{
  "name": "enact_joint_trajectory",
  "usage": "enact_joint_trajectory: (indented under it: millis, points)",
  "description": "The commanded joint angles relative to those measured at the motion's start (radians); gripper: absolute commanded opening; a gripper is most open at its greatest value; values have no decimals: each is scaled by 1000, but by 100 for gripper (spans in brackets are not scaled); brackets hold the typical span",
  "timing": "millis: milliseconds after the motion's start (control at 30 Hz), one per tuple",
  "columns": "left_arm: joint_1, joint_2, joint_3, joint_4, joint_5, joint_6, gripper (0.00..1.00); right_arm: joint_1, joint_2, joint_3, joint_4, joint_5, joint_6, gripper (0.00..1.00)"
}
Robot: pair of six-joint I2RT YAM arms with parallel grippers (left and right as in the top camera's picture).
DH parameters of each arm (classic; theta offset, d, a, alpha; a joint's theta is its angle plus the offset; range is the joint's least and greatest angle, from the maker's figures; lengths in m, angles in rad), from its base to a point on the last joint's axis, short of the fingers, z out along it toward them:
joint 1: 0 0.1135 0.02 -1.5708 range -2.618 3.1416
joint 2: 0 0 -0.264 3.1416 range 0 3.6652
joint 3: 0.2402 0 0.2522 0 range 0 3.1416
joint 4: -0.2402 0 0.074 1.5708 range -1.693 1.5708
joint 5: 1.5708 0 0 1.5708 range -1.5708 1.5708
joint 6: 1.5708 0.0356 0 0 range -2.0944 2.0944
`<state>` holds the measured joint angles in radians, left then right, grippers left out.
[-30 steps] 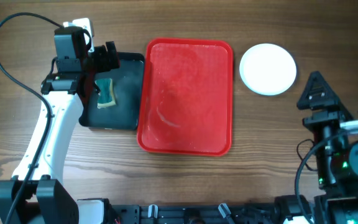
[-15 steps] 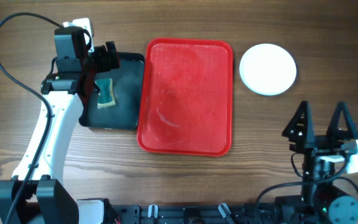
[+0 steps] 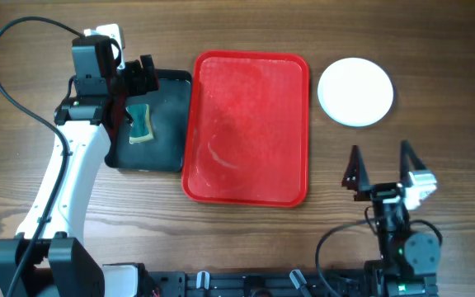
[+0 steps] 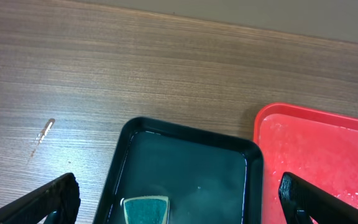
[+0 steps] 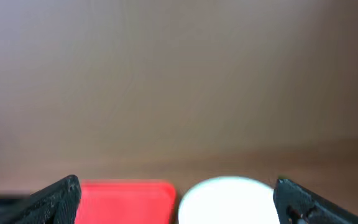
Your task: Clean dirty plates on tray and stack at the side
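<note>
The red tray (image 3: pixel 250 128) lies mid-table with only wet streaks on it; the same tray (image 4: pixel 319 158) shows at the right of the left wrist view. A white plate (image 3: pixel 355 91) rests on the wood to the tray's right. It appears blurred in the right wrist view as a plate (image 5: pixel 229 200) beside the tray (image 5: pixel 126 202). My left gripper (image 3: pixel 136 92) hovers open over the black tray (image 3: pixel 162 136), straddling it with nothing held (image 4: pixel 179 202). My right gripper (image 3: pixel 378 157) is open and empty near the front edge, pointing at the plate (image 5: pixel 178 202) from well short of it.
A green sponge (image 3: pixel 141 122) lies in the black tray; in the left wrist view the sponge (image 4: pixel 146 210) sits low between my fingers, inside the tray's rim (image 4: pixel 185 132). Black cables loop at the left (image 3: pixel 7 74). Both arm bases stand along the front edge.
The right arm has swung left and drawn back toward the front edge, its open gripper now pointing toward the plate. The left arm, tray and plate have not moved.
</note>
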<state>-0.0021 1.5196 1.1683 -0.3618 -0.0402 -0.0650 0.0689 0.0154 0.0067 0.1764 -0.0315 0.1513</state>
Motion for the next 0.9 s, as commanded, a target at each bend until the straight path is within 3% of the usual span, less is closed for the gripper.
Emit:
enact_joint_trajectory:
  millis: [0, 33, 267, 500, 867]
  points:
    - [7, 5, 4, 2, -6, -2, 100, 0, -12, -2, -114, -30, -43, 100]
    - [7, 5, 4, 2, -6, -2, 100, 0, -12, -2, -180, -30, -38, 100]
    - [7, 5, 4, 2, -6, -2, 100, -1, -13, -2, -174, -29, -40, 100]
    - [7, 5, 4, 2, -6, -2, 100, -1, -13, -2, -174, -30, -151, 100]
    - [7, 5, 4, 2, -6, -2, 100, 0, -13, -2, -174, -30, -148, 100]
